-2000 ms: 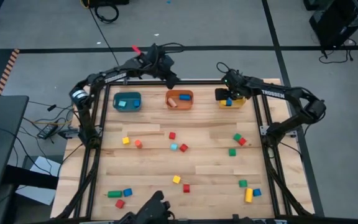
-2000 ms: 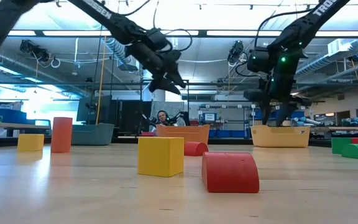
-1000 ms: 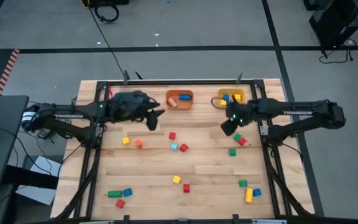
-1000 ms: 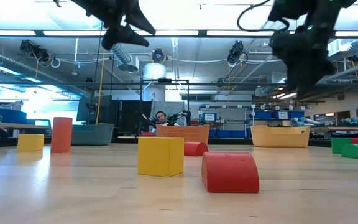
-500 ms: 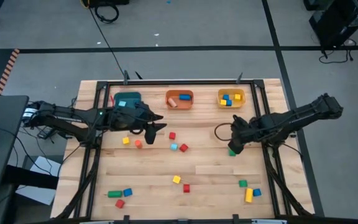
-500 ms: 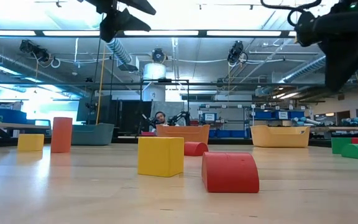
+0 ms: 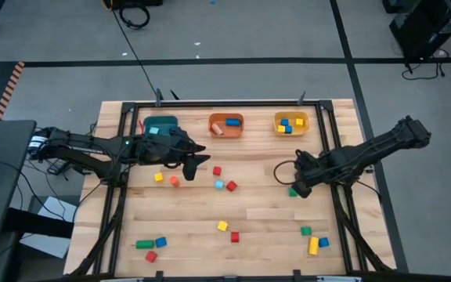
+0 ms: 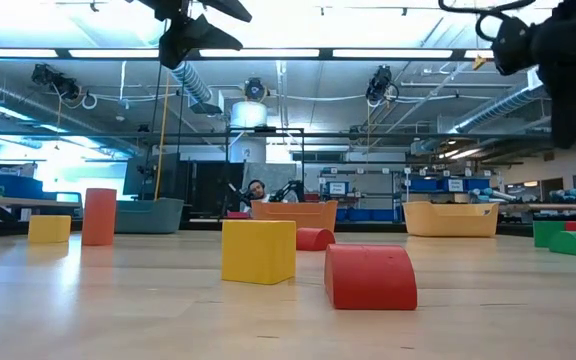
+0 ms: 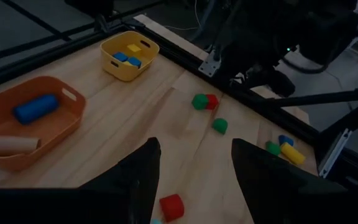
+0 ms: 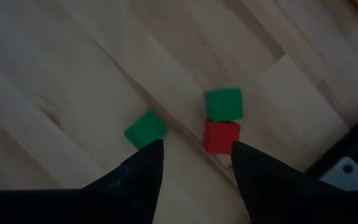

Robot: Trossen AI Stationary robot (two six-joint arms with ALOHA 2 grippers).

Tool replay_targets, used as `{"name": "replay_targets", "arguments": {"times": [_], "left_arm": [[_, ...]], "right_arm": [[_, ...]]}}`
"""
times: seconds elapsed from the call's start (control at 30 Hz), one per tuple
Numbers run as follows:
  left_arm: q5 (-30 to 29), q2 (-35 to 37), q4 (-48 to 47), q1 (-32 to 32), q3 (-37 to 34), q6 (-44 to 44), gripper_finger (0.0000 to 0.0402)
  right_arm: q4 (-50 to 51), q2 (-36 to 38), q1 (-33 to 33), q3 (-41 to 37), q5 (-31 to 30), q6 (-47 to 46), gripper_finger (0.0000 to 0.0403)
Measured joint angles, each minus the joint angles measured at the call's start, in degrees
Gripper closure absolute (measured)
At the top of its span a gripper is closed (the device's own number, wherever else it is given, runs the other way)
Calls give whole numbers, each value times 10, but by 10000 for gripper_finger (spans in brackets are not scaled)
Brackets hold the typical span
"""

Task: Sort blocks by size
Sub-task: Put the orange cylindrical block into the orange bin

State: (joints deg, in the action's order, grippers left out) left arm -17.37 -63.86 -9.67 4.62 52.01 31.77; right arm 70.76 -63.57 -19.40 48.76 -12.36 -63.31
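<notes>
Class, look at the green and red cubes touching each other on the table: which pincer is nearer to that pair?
The right pincer hangs open just above the green and red pair. The left pincer hovers open far across the table, near the teal bin.

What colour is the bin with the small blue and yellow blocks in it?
Yellow. The bin shows best in the left wrist view, with the blocks inside.
</notes>
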Motion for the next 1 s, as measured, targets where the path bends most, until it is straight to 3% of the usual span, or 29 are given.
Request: {"name": "replay_targets", "arguments": {"times": [0.47, 1.0], "left_arm": [[4, -25, -11, 0, 1, -2, 195], [65, -73, -284, 0, 0, 11, 195]], "right_arm": [[-83, 0, 0, -62, 30, 0, 219], [-93, 0, 0, -62, 28, 5, 219]]}}
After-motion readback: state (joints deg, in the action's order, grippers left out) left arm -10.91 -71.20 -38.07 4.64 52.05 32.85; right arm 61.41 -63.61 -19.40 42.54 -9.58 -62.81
